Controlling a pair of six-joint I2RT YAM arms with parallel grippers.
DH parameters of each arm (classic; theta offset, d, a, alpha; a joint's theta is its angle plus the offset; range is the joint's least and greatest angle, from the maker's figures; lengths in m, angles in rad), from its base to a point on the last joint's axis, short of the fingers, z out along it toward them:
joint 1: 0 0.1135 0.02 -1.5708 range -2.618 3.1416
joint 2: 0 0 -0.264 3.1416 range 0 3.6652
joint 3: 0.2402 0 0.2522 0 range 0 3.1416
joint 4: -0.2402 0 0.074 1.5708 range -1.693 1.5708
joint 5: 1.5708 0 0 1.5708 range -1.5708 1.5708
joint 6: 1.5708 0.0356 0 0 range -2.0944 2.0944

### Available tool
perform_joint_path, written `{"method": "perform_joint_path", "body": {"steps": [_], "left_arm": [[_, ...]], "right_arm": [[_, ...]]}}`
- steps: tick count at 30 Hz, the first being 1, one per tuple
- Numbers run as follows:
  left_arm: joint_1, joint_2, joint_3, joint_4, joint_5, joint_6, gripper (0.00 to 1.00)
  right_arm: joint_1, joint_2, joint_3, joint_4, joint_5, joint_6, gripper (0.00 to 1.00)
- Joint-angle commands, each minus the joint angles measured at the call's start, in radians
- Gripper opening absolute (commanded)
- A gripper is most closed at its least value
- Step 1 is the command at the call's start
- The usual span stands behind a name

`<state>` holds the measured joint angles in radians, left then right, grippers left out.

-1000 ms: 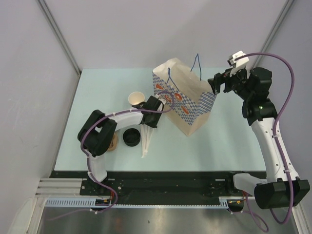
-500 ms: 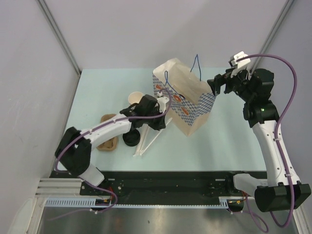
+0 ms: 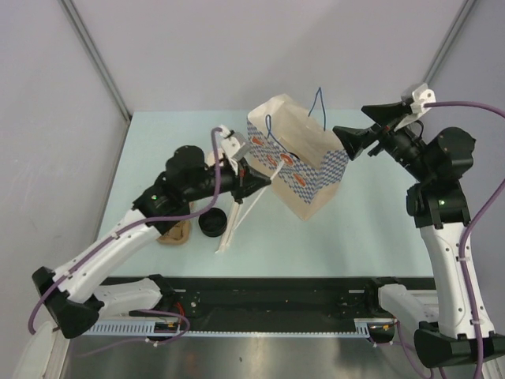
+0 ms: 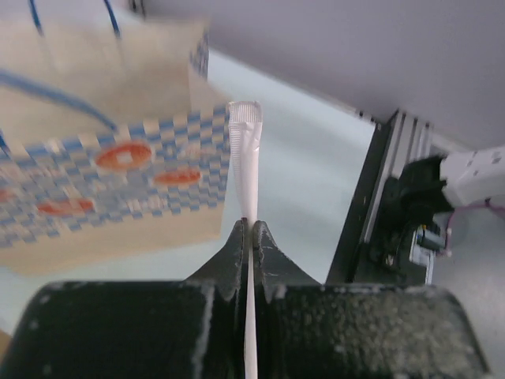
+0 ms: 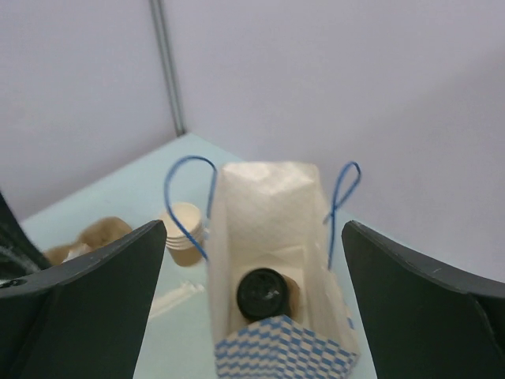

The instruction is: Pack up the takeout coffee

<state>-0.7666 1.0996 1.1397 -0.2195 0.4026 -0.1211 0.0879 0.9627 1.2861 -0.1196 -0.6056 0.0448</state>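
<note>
Pale green tabletop (image 3: 158, 142) with bag (image 3: 304, 170); the lidded coffee (image 5: 264, 294) stands inside. Closed tight, the left end effector (image 4: 249, 230) pinches a wrapped straw (image 4: 245, 158); the right end effector (image 3: 346, 142) gapes empty near the rim. Best practice: aim the straw steeply over the opening before release.

Bright, even, diffuse light, faint soft shadows, near fingers (image 5: 87, 292) blurred, paper bag (image 4: 102, 181) out of focus

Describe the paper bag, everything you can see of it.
The paper bag is tan kraft paper with a blue-and-white checkered band bearing orange-red ovals and two blue cord handles. It stands open-mouthed on the pale table. A black-lidded cup sits at its bottom. The open right gripper hovers at its rim; contact unclear.
</note>
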Motion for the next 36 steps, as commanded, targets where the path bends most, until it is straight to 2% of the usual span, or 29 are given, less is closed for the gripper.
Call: {"method": "perform_joint_path", "body": {"steps": [1, 8, 17, 22, 33, 36], "left_arm": [[-0.022, 0.012, 0.172, 0.074, -0.071, 0.041, 0.0], [-0.079, 0.117, 0.356, 0.183, -0.165, 0.069, 0.0], [-0.154, 0.212, 0.517, 0.195, -0.257, 0.112, 0.0], [-0.191, 0.223, 0.546, 0.204, -0.275, 0.113, 0.0], [-0.231, 0.223, 0.549, 0.212, -0.289, 0.153, 0.0], [-0.232, 0.224, 0.549, 0.213, -0.288, 0.158, 0.0]], "right_arm": [[0.018, -0.022, 0.042, 0.184, -0.082, 0.288, 0.98], [0.045, 0.039, 0.119, 0.34, -0.129, 0.478, 0.92], [0.16, 0.077, 0.17, 0.377, -0.152, 0.426, 0.75], [0.225, 0.096, 0.17, 0.368, -0.117, 0.366, 0.63], [0.274, 0.133, 0.177, 0.422, -0.095, 0.382, 0.47], [0.28, 0.142, 0.182, 0.423, -0.094, 0.382, 0.31]]}}
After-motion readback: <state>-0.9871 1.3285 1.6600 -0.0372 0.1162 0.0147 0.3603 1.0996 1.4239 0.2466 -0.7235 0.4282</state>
